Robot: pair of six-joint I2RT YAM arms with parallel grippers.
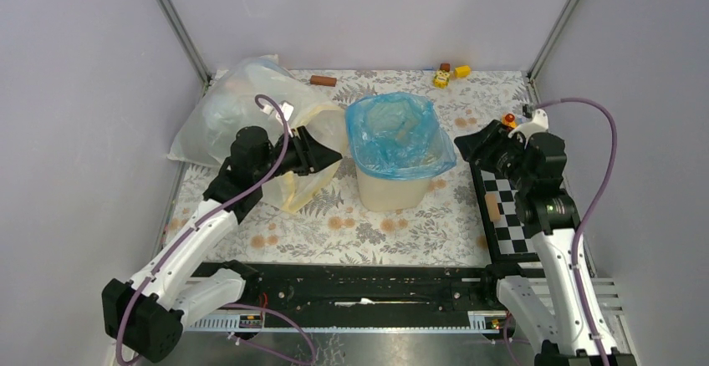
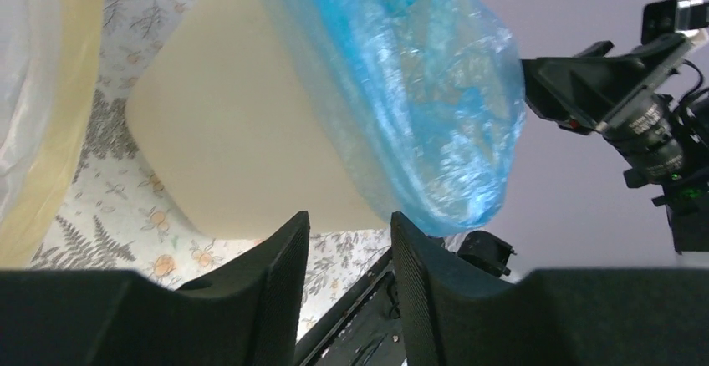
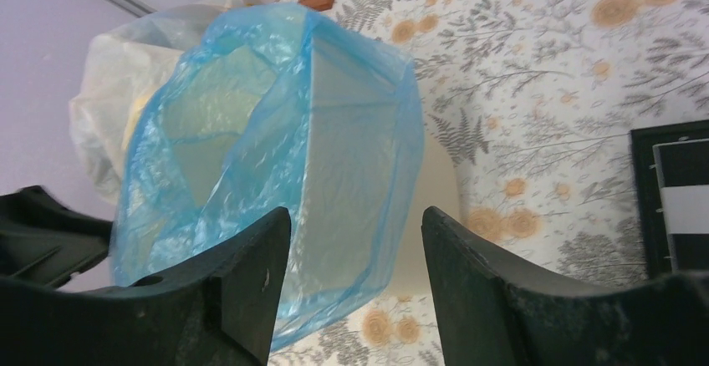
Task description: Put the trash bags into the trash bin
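The left gripper point(image 2: 349, 236) is seen with its fingers parted by a narrow gap, and nothing is held between them. The right gripper point(image 3: 355, 241) is spread wider and is also empty. They're positioned near the trash bin point(image 1: 389, 190), one on each side. No contact with it can be made out from above.

Only in the left wrist view is the bin's plain cream wall shown from low down, tapering to its base, with the bag's hem hung over the rim. In the right wrist and top views the mouth is looked into.

The trash bag point(image 1: 397, 132) is already fitted in the bin: thin, crinkly, see-through blue, folded over the rim and puffed up a bit inside.

The big clear and yellowish bag point(image 1: 226, 111) is slumped just left of the bin. A checkerboard point(image 1: 502, 207) is laid under the right arm.
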